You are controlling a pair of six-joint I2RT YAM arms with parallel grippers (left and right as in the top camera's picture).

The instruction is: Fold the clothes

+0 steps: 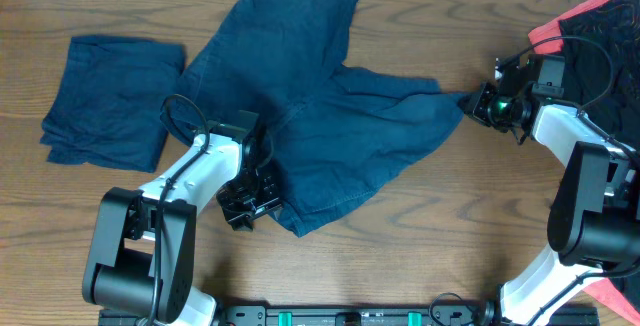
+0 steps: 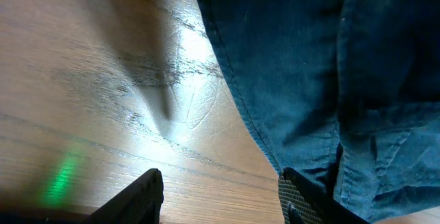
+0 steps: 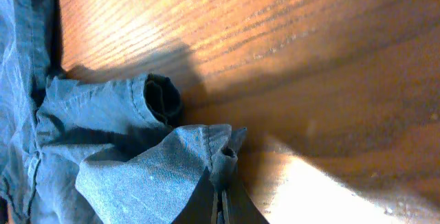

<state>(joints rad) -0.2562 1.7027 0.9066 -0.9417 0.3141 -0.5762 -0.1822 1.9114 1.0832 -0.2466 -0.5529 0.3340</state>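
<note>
White-and-black arms (image 1: 190,171) (looped black cables (image 1: 183,97))

soft matt navy cloth shorts (image 1: 320,116), grained wooden table (image 1: 460,236); faintly glossy

Black garment (image 1: 612,14) & coral-red garment (image 1: 545,36) partly off overhead's R edge

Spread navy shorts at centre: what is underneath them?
Wooden table shows all around the navy shorts; whatever lies beneath the cloth itself is hidden.
</note>
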